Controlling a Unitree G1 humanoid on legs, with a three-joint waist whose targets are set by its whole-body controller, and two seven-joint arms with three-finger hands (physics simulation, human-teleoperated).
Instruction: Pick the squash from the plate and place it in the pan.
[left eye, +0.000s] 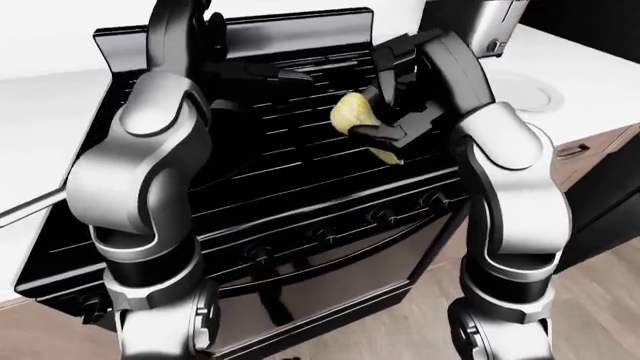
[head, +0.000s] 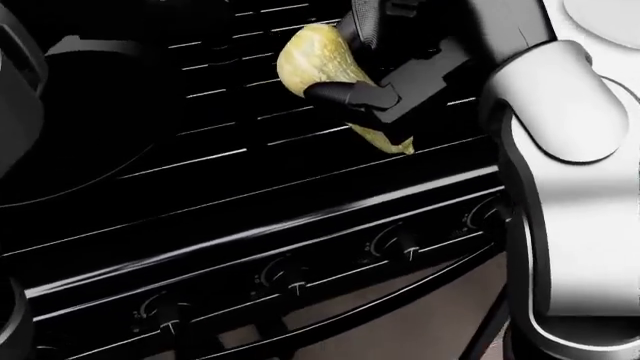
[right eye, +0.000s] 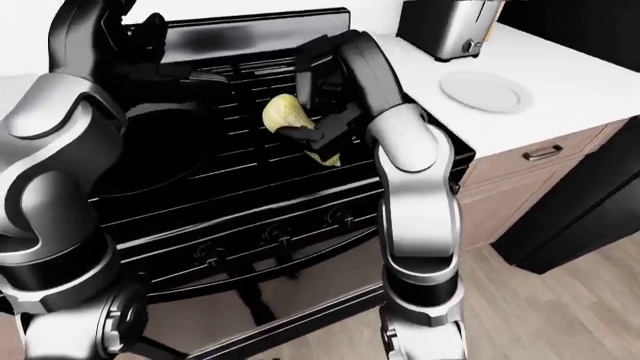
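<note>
— Where's the squash (head: 318, 61) now?

— Clamped in the right hand (head: 375, 71), black fingers (head: 350, 95) wrapped round its middle, the thin tip poking out below them, held above the stove (head: 240, 187) grates.

— And the pan?

— The head view only shows a dark curve at its left edge. In the right-eye view the pan (right eye: 160, 154) sits on the stove well to the left of those fingers.

— The plate?

— On the white bench (right eye: 560, 82), the plate (right eye: 486, 91) lies bare, off to their right beside a toaster (right eye: 450, 26).

— Left hand?

— The left hand (right eye: 150, 34) is up near the stove's top edge; I can't tell how its fingers stand.
</note>
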